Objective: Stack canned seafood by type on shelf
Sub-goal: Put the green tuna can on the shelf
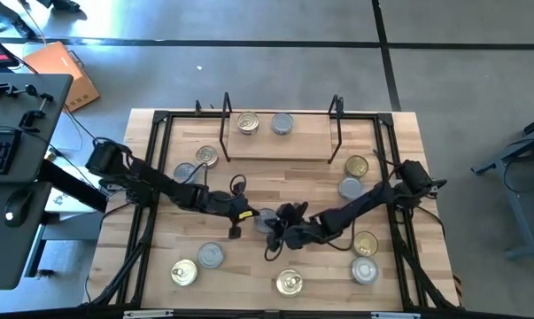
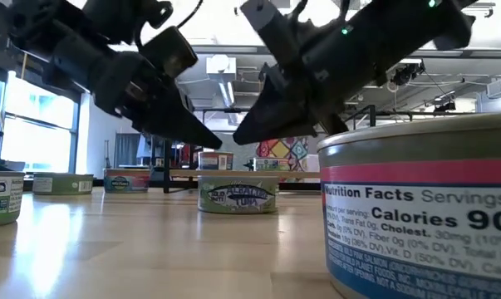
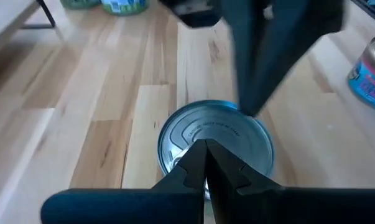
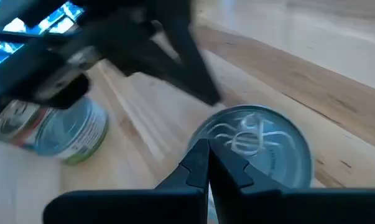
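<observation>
The left tool [image 1: 249,215] and the right tool [image 1: 279,221] meet over the middle of the bench [image 1: 275,182]. Each tool has its two fingers pressed together, holding nothing. Both tips point down at one silver-lid can [image 1: 265,220] that sits flat on the bench between them. In the low view the tips hang just above this can, not touching it. The shelf [image 1: 280,140] stands at the far edge, with a gold-lid can [image 1: 247,122] and a grey-lid can [image 1: 282,124] side by side on it. More cans [image 1: 210,255] lie spread around the bench, some on the left side, some on the right, some near the front edge.
</observation>
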Tool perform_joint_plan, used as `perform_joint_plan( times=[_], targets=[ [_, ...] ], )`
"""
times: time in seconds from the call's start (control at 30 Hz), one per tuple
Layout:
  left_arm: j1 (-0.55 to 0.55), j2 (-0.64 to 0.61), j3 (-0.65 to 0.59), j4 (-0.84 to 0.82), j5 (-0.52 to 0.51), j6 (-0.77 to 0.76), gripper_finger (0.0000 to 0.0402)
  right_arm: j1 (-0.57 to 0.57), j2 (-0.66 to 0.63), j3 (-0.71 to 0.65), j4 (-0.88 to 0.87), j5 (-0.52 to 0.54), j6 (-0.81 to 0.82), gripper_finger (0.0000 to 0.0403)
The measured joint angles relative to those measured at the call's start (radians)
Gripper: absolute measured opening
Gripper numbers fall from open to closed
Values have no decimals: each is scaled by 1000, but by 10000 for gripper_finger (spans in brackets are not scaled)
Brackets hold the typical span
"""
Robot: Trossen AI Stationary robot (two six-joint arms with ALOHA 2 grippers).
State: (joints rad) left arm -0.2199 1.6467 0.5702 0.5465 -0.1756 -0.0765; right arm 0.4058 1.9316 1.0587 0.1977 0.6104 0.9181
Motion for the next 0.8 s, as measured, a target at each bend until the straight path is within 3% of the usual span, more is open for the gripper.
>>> perform_joint_plan(
  times=[0.3, 0.6, 0.8],
  targets=[
    [54, 110, 30, 13, 59, -13, 0, 48, -6, 32, 0, 14, -97, 0],
    [81, 133, 35, 16, 62, -58, 0, 49, -6, 33, -71, -62, -157, 0],
    [100, 131, 37, -61, 89, -46, 0, 55, -6, 33, -81, -62, -326, 20]
  ],
)
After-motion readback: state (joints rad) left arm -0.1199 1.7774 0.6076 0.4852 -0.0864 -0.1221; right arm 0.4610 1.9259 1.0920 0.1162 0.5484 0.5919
